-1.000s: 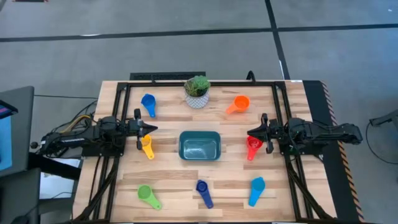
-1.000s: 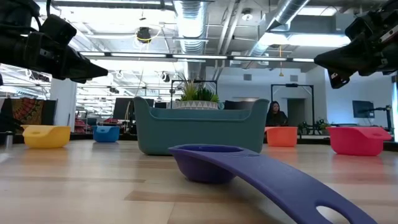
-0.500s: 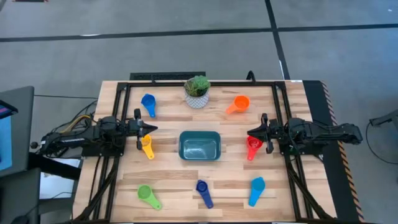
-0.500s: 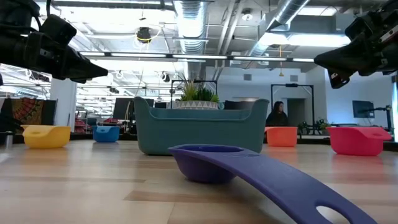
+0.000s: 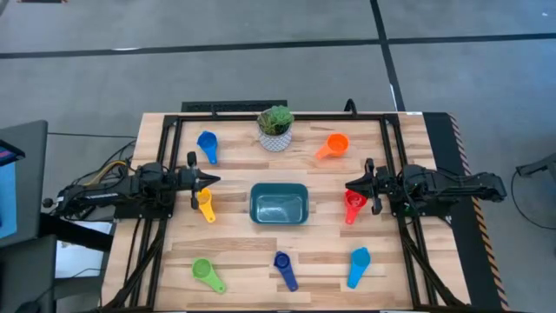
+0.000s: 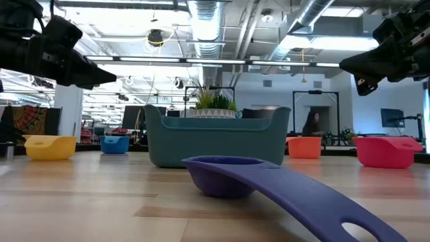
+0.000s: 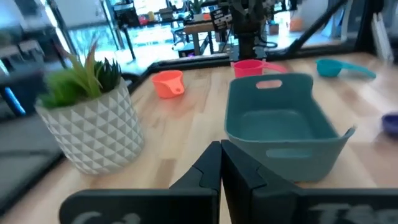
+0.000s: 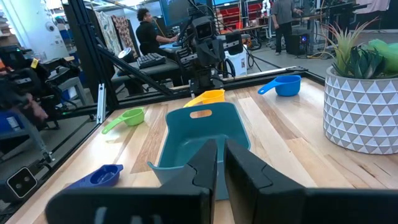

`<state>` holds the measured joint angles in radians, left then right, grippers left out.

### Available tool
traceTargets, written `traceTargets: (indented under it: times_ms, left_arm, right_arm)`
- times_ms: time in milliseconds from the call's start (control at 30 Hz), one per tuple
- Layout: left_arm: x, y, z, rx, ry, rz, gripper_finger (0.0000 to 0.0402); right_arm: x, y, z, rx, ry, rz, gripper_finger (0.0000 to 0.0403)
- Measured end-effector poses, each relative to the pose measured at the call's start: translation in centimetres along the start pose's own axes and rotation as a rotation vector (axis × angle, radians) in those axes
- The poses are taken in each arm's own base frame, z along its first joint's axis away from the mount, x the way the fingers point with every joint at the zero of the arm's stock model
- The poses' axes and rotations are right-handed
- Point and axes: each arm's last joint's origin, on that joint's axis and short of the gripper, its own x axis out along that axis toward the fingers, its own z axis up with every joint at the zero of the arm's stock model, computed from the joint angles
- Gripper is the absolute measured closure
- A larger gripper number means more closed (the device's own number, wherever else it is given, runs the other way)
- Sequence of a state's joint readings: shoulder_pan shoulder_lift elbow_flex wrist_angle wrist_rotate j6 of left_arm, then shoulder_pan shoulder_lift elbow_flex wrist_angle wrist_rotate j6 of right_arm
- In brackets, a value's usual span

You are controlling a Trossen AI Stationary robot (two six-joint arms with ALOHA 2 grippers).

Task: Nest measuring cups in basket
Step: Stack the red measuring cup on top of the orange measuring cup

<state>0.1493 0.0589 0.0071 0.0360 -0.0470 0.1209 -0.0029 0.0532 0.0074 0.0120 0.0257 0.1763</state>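
The small dark teal rectangular plastic basket (image 5: 279,203) sits at table centre w/ nothing in it. Seven measuring cups lie spread around it, none nested. The yellow plastic cup (image 5: 205,206) is just left of the basket, under the left gripper (image 5: 211,181); the red plastic cup (image 5: 352,205) is just right of it, below the right gripper (image 5: 351,185). At the far side, the blue plastic cup (image 5: 208,143) lies left and the orange plastic cup (image 5: 334,145) right, w/ a white faceted pot holding a green plant (image 5: 275,129) between them. Along the near edge: the green plastic cup (image 5: 206,274) at left, the dark blue plastic cup (image 5: 284,268) in the middle, closest to the low camera, and the light blue plastic cup (image 5: 358,263) at right. An eighth cup doesn't show in any view.

Both arms hover above the wooden slat table (image 5: 234,239), tips pointing inward at the basket. The left gripper's fingers are pressed together, clenched on nothing; the right gripper's are slightly open and empty. A person (image 8: 148,31) sits in the room beyond; details are prob. too small to tell.
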Motion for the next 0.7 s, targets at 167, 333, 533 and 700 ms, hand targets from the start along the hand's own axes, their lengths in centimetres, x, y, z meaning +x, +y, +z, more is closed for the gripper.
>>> traceTargets:
  times_ms: [167,333,533,700]
  left_arm:
    - [0.00,-0.01,-0.02,-0.311,0.001,-0.002,0.0401]
    - [-0.02,0.29,0.13,-0.686,-0.037,0.091,0.0401]
    - [-0.07,0.61,0.26,-1.064,-0.116,0.179,0.0402]
    - [-0.06,0.59,0.26,-1.111,-0.117,0.170,0.0401]
  right_arm:
    - [0.00,0.00,0.00,-0.001,0.000,0.000,0.0347]
    - [0.00,0.00,0.00,0.000,-0.001,0.000,0.0347]
    - [-0.02,0.10,0.57,0.017,-0.059,0.008,0.0347]
    - [-0.04,0.15,0.87,0.116,-0.090,0.019,0.0347]
